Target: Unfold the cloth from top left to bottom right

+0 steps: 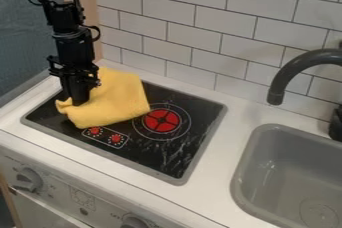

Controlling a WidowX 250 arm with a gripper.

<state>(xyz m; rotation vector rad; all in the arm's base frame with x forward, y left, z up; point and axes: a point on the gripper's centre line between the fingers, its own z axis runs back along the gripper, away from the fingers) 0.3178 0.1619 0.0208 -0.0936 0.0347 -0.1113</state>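
Observation:
The yellow cloth (113,99) lies bunched on the left and back part of the black stovetop (170,154), its right edge touching the ring around the red burner. My gripper (79,101) hangs down over the cloth's left side, with its lower end at the cloth near the left corner. Some of the fabric rises behind and to the right of the gripper. How the fingers stand on the cloth is hidden.
The grey sink (244,182) is set into the white counter (217,172) at the right, with a dark faucet (286,74) curving over it. A white tiled wall runs along the back. Knobs (28,179) line the stove's front.

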